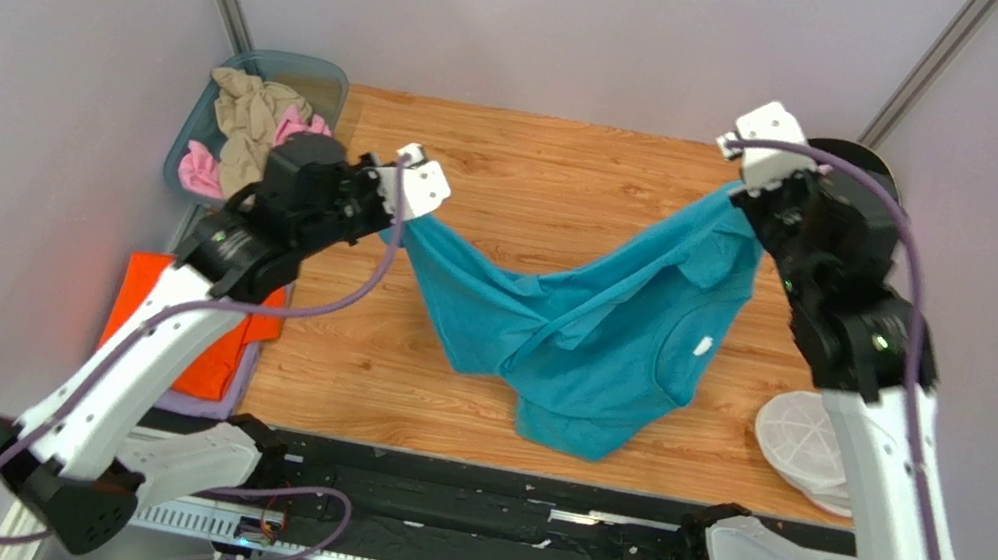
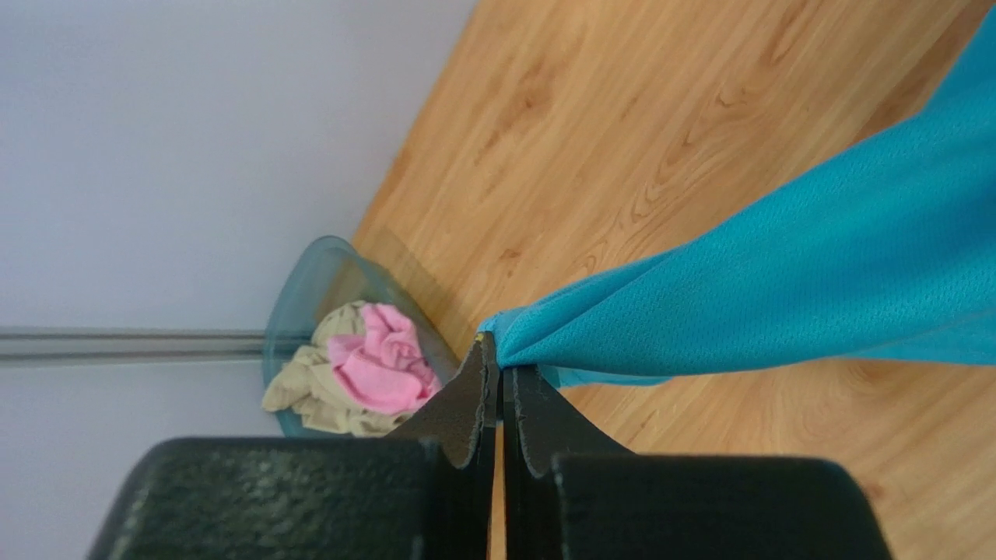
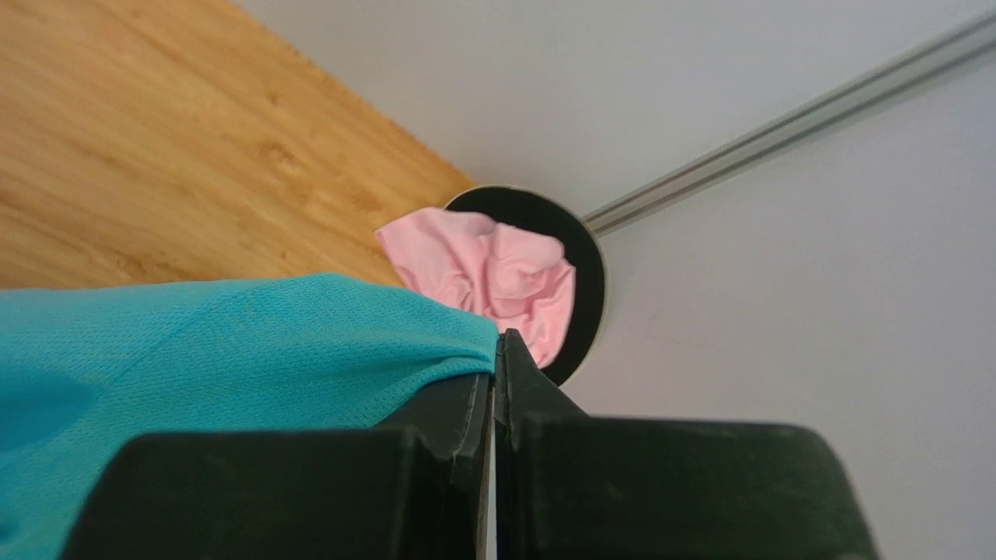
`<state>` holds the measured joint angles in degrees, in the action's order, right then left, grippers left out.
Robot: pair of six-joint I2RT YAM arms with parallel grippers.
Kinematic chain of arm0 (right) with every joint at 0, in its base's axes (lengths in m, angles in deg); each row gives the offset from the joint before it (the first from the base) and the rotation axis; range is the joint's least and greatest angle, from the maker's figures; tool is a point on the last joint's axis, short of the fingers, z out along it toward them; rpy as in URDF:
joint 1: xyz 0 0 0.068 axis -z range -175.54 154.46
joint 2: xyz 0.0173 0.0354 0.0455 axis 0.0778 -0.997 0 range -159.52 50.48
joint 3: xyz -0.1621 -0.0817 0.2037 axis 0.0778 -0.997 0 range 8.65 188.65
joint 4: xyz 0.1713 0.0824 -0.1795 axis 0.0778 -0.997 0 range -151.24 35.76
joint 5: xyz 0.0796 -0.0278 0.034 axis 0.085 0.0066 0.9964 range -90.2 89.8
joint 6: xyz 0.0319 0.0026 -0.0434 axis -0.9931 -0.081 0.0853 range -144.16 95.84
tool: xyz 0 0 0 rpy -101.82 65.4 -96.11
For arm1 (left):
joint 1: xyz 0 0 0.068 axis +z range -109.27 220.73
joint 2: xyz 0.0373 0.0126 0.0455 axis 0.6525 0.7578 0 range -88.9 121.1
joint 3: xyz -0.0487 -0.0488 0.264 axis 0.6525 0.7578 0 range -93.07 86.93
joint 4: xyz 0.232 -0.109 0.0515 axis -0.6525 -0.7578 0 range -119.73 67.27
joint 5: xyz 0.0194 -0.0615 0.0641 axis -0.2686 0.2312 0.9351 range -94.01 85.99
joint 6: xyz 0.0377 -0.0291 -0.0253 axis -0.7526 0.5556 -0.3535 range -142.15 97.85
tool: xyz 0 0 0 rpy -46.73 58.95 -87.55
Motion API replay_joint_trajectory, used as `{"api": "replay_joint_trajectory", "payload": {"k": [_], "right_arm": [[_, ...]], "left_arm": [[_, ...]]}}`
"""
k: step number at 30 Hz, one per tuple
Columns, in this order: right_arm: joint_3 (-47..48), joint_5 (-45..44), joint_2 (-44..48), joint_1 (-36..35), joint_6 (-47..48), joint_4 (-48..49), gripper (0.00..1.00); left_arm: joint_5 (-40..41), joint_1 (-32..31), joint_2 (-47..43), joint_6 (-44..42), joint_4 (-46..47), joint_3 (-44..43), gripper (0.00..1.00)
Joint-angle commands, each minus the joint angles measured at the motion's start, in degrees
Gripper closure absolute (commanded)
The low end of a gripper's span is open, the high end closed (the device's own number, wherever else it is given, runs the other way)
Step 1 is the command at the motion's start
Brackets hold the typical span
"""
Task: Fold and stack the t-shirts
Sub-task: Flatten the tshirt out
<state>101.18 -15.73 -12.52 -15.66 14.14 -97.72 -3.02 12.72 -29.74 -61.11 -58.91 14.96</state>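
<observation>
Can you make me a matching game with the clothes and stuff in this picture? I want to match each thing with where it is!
Things:
1. teal t-shirt
2. orange shirt
3. beige clothes
4. white round object

Places:
A. in the bin, far left corner
B. hanging between the left pincer and right pincer
C. lying flat, off the table's left side
D. table's near right edge

Pairs: 1-B, 2-C, 3-A, 4-D

1. The left gripper [image 2: 499, 368] pinches a bunched corner of the teal shirt [image 2: 818, 280], its jaws pressed together.
2. The shirt stretches rightward above the wooden table [image 2: 631, 128].
3. A clear bin [image 2: 316, 274] at the table's edge holds pink cloth [image 2: 380, 368] and beige cloth [image 2: 306, 391].
</observation>
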Motion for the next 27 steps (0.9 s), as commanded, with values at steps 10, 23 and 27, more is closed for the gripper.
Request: {"api": "replay_joint_trajectory", "payload": {"k": [10,23,27], "right_arm": [[0.01,5.43,-36.91,8.61,-6.31,15.45,0.90],[-7.18,7.18,-33.87,7.47,-10.09,12.99,0.35],[-14.11,12.17,-28.33,5.97,-11.49,9.57,0.34]], "left_arm": [[8.67,3.05,42.17,-1.03,14.92,-6.69,1.00],[19.56,3.22,55.19,1.52,15.70,-16.10,1.00],[21.94,3.22,57.82,2.83,16.06,-19.52,1.00]]}}
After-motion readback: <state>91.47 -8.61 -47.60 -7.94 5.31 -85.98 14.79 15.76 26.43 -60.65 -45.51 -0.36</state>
